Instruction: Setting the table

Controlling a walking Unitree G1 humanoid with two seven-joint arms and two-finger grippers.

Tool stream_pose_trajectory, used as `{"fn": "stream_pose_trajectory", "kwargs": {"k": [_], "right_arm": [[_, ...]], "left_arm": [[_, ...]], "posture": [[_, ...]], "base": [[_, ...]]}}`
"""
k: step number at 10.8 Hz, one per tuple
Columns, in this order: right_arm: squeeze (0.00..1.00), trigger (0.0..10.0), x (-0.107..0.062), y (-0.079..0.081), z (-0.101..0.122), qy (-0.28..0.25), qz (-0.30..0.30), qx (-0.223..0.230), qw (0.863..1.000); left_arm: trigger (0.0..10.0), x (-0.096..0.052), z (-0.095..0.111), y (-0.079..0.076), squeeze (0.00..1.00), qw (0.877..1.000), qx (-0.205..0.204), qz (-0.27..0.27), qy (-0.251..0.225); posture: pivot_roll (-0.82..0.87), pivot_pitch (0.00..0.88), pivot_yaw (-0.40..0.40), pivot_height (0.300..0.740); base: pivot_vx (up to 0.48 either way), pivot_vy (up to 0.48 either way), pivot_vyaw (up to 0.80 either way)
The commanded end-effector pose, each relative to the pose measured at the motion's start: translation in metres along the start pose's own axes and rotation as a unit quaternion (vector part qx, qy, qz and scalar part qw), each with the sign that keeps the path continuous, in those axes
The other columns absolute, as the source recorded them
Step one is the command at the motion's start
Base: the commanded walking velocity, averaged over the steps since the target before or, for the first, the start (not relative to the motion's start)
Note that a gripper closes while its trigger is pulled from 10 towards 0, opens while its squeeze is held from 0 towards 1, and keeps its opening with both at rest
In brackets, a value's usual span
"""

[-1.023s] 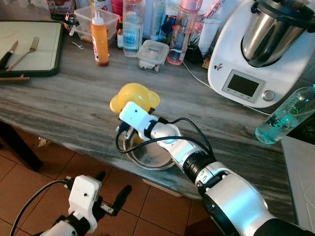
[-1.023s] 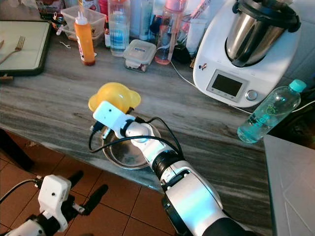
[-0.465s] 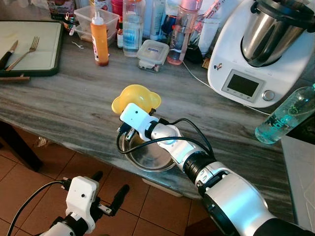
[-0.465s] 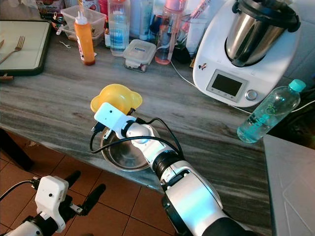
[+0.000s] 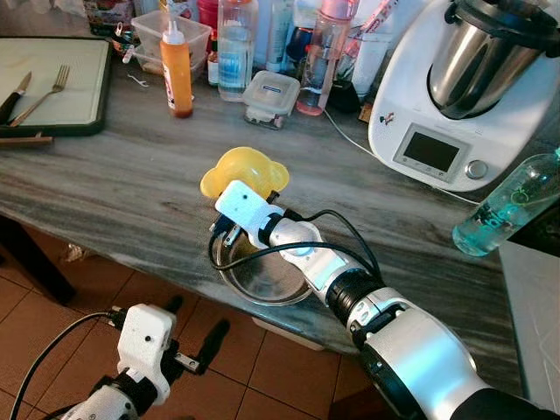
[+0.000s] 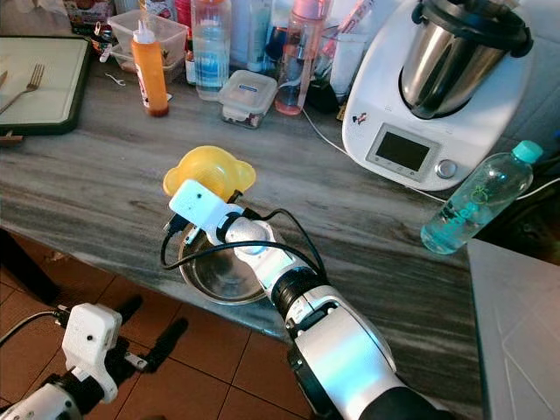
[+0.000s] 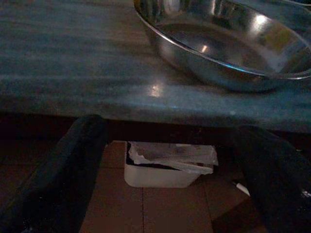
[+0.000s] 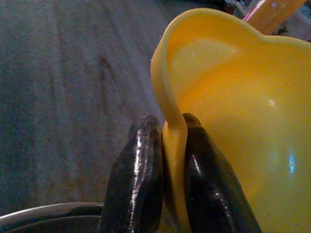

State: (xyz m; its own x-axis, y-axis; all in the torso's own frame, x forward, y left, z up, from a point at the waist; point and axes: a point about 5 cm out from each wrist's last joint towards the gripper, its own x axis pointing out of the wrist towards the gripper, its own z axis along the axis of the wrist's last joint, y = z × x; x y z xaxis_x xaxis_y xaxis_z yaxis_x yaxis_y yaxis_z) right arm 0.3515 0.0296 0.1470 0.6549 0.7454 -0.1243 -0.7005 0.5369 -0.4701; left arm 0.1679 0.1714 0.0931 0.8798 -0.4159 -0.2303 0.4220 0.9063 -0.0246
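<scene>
— Since a second ago, what's different?

— Only slightly: my right gripper (image 8: 167, 160) has carried the yellow bowl (image 5: 246, 171) a touch further in from the countertop's (image 5: 105, 188) near edge, and my left gripper (image 5: 197, 337) has risen a little.

— How is the right gripper holding it?

— Its two black fingers (image 8: 138, 160) are pinched on the yellow bowl's rim, one inside and one outside. I see the bowl tipped, its opening facing down and toward the near side of the countertop.

— Where does it sit?

— Just beyond the steel bowl (image 5: 262, 276), which rests at the near edge; the wrist hangs over that bowl.

— And the left?

— Fingers spread wide, empty, over the tiled floor (image 5: 262, 376) under the counter edge.

— Cutlery?

— A fork (image 5: 39, 94) lies on the tray (image 5: 92, 127) at the far left corner.
</scene>
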Motion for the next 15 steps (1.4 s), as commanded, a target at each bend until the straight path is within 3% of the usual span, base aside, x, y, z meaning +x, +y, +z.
{"fn": "stream_pose_trajectory", "kwargs": {"k": [1,2,3,4,5,7,8,9,11,13,15], "right_arm": [[0.00,0.0,0.024,0.047,0.044,-0.054,0.056,0.035,0.996],[0.00,3.2,0.024,0.045,0.041,-0.045,0.052,0.040,0.997],[0.00,10.0,0.023,0.044,0.041,-0.046,0.051,0.039,0.997],[0.00,10.0,0.023,0.038,0.043,-0.058,0.039,0.060,0.996],[1.00,10.0,0.020,0.031,0.043,-0.073,0.029,0.068,0.995],[1.00,10.0,0.015,0.015,0.044,-0.102,-0.009,0.076,0.992],[0.78,10.0,0.010,0.001,0.043,-0.116,-0.043,0.081,0.989],[0.00,10.0,0.003,-0.013,0.038,-0.127,-0.075,0.085,0.985],[0.00,10.0,-0.010,-0.032,0.030,-0.141,-0.120,0.075,0.980],[0.00,10.0,-0.032,-0.052,0.018,-0.152,-0.173,0.058,0.971],[0.00,10.0,-0.049,-0.054,-0.004,-0.128,-0.196,0.072,0.970]], "left_arm": [[10.0,0.001,0.001,-0.004,0.00,1.000,0.000,-0.005,-0.001],[10.0,0.002,0.001,-0.004,0.00,1.000,0.000,-0.005,-0.002],[10.0,0.002,0.001,-0.004,0.00,1.000,0.000,-0.005,-0.002],[10.0,0.003,0.002,-0.004,0.00,1.000,0.002,-0.004,-0.006],[10.0,0.004,0.005,0.000,0.00,0.999,0.007,0.023,-0.022],[10.0,0.010,0.018,0.014,0.00,0.997,0.014,0.070,-0.042],[10.0,0.013,0.026,0.021,0.00,0.994,0.028,0.091,-0.056],[10.0,0.014,0.030,0.027,0.00,0.991,0.034,0.110,-0.068],[10.0,0.017,0.035,0.032,0.00,0.987,0.040,0.132,-0.081],[10.0,0.019,0.041,0.047,0.00,0.977,0.055,0.187,-0.090],[10.0,0.023,0.043,0.052,0.00,0.973,0.054,0.204,-0.093]], "posture": [[0.36,0.084,-0.164,0.740],[0.36,0.081,-0.164,0.740],[0.36,0.077,-0.164,0.740],[0.36,0.075,-0.165,0.740],[0.35,0.072,-0.162,0.740],[0.34,0.070,-0.161,0.740],[0.34,0.068,-0.156,0.740],[0.32,0.065,-0.150,0.740],[0.31,0.060,-0.142,0.740],[0.29,0.053,-0.130,0.740],[0.27,0.047,-0.117,0.740]], "base": [[0.000,0.000,0.00],[0.000,0.000,0.00],[0.000,0.000,0.00],[0.000,0.000,0.00],[0.000,0.000,0.00],[0.000,0.000,0.00],[0.000,0.000,0.00],[0.000,0.000,0.00],[0.000,0.000,0.00],[0.000,0.000,0.00],[0.000,0.000,0.00]]}}
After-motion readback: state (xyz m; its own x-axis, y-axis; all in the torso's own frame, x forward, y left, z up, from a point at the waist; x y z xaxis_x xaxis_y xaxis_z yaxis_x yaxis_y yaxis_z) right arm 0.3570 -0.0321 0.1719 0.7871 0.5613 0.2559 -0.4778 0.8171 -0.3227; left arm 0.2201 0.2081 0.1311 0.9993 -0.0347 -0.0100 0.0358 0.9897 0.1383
